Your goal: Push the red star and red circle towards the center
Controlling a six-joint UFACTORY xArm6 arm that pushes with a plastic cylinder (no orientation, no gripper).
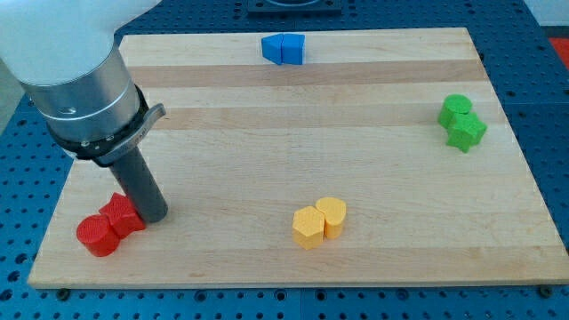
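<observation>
The red star [123, 214] and the red circle [96, 235] lie touching each other near the board's bottom left corner, the circle lower and to the left. My tip [154, 216] rests on the board right against the star's right side. The arm's grey body rises from it to the view's top left.
Two blue blocks [284, 48] sit together at the board's top edge. A green circle [456, 108] and a green star [466, 132] sit at the right edge. Two yellow blocks [318, 221] lie at bottom centre. The wooden board [293, 124] ends just below the red blocks.
</observation>
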